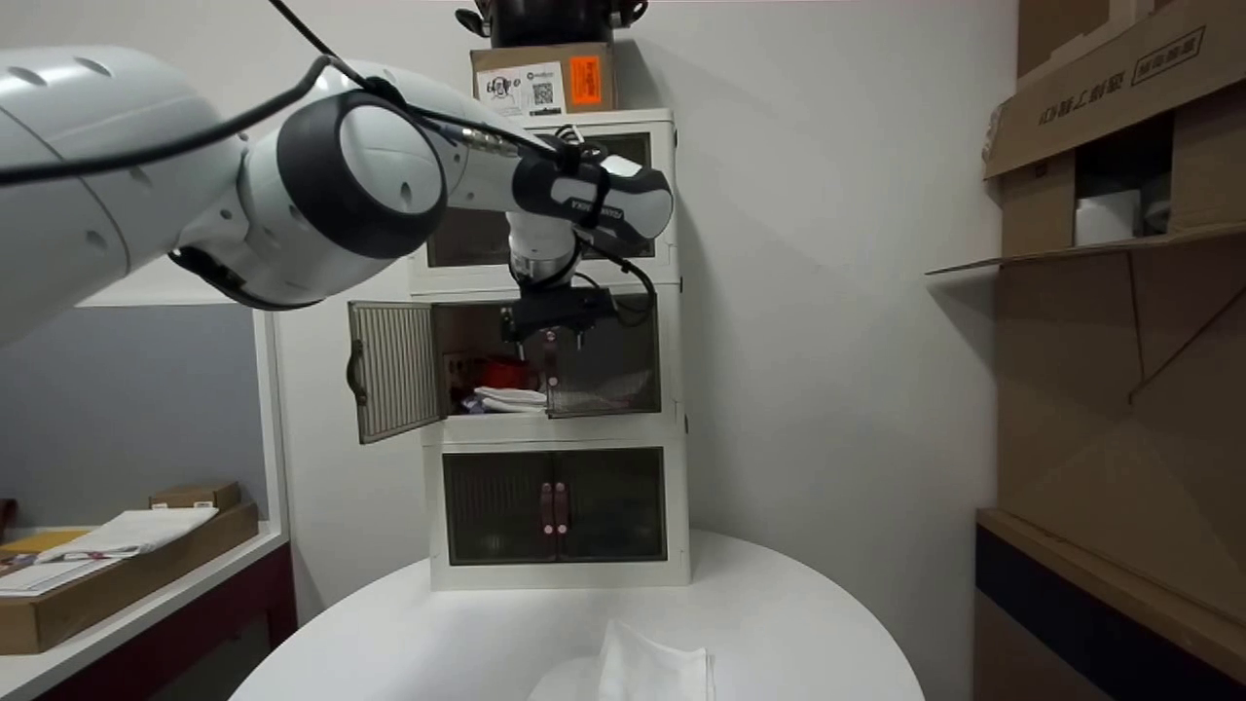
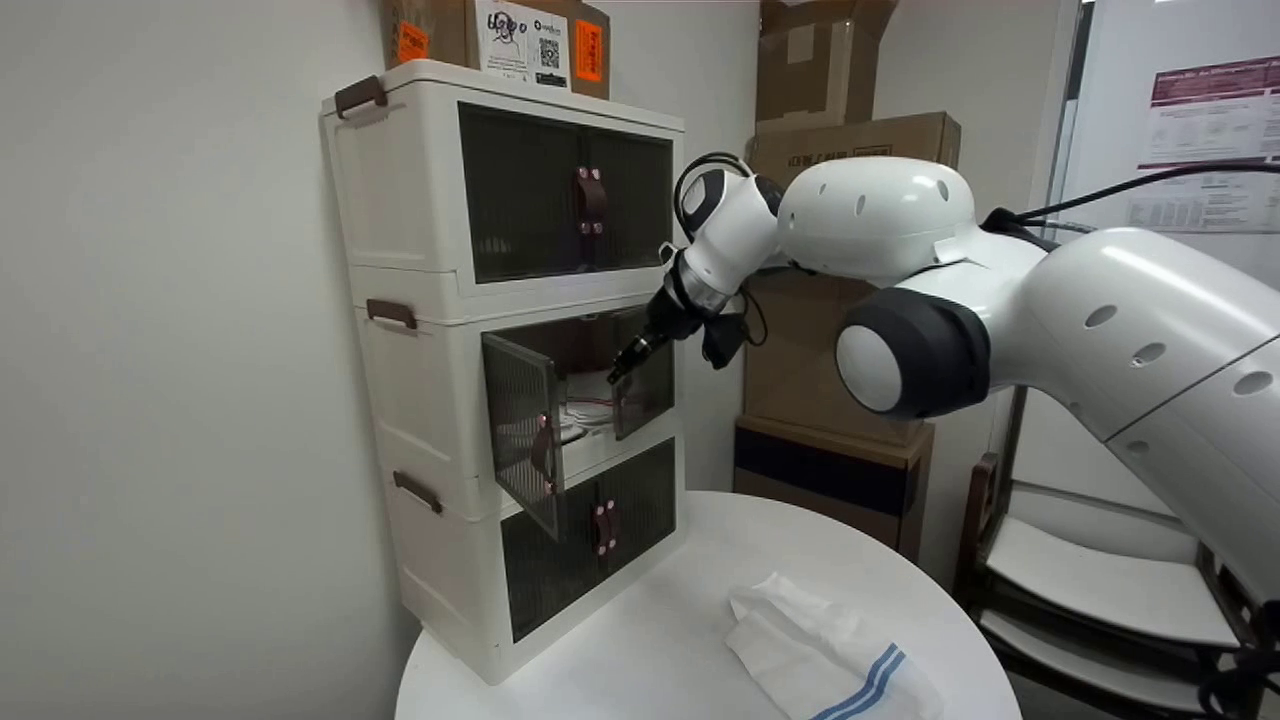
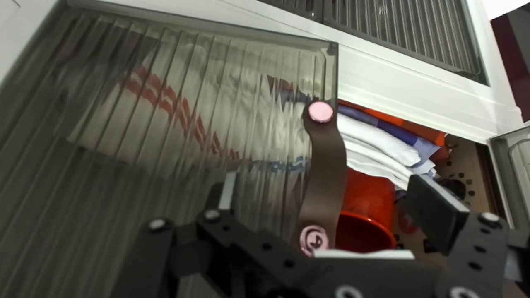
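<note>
Fingers (image 3: 434,213) spread at the strap handle (image 3: 327,174)

You have them wide apart, the handle between them in your wrist view; contact can't be told. It sits on a middle-tier cabinet door (image 3: 186,132); inside lie a red container (image 3: 368,194) and folded cloths (image 3: 374,142).

A round white table (image 1: 798,623) stands near pale walls (image 1: 837,292).

In an exterior view we see a black pot (image 1: 553,23) on a cardboard box (image 1: 521,90) at top centre, big cartons (image 1: 1090,409) along the right edge, and a long brown box (image 1: 146,581) at lower left. In an exterior view we find printed sheets (image 2: 1212,125) at upper right and 2 white seats (image 2: 1110,585) at lower right.
</note>
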Available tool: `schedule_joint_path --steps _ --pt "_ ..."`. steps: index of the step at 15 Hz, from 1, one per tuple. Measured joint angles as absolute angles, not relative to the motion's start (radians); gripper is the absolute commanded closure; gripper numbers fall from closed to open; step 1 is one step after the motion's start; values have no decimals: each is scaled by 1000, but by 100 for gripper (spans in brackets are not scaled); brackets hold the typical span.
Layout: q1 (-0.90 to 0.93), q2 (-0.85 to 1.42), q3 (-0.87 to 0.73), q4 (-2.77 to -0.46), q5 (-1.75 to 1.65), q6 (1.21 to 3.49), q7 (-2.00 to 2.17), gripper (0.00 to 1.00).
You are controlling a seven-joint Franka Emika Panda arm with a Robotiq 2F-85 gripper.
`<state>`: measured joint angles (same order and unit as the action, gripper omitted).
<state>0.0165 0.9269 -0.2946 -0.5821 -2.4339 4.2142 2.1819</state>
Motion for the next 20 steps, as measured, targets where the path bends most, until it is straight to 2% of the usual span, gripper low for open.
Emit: schedule_joint_path --steps 20 --pt "82 972 -310 -550 -2431 4176 2182 0"
